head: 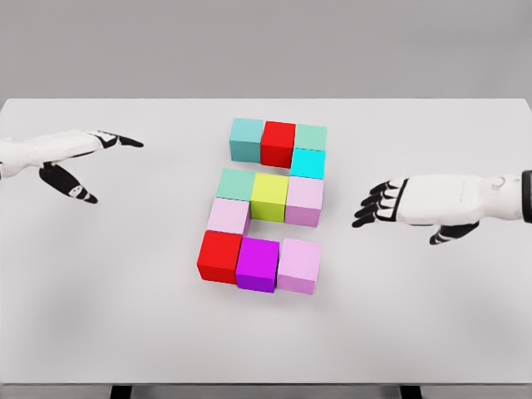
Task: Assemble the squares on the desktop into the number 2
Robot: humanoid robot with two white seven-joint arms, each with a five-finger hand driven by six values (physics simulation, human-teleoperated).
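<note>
On the white desktop (100, 274), near its middle, eleven coloured squares are seen gathered into a figure that already reads as a 2. Its top bar is formed by a teal cube (246, 139), a red cube (278, 143) and a pale green cube (310, 137); a cyan cube (307, 164) is set just below the right end as the upper right link. The middle bar is made up of a mint cube (235, 184), a yellow-green cube (269, 196) and a lilac cube (304, 201). A pale pink cube (228, 216) is placed under the left end, and the bottom bar is closed by a second red cube (219, 256), a magenta cube (257, 264) and a light pink cube (298, 265). The pieces are packed side against side, though the rows are slightly skewed.

The left hand (71, 158) is held well apart from the figure at the table's left side, fingers spread and nothing grasped. The right hand (416, 204) is held to the right of the middle bar, near but not touching it, its dark fingertips (371, 204) loosely fanned toward the cubes, also empty.

The placing step is judged to be finished or nearly so. Should anything be left, only a gentle squaring of the lower rows would be called for, with care that neighbouring cubes are not pushed out of line
</note>
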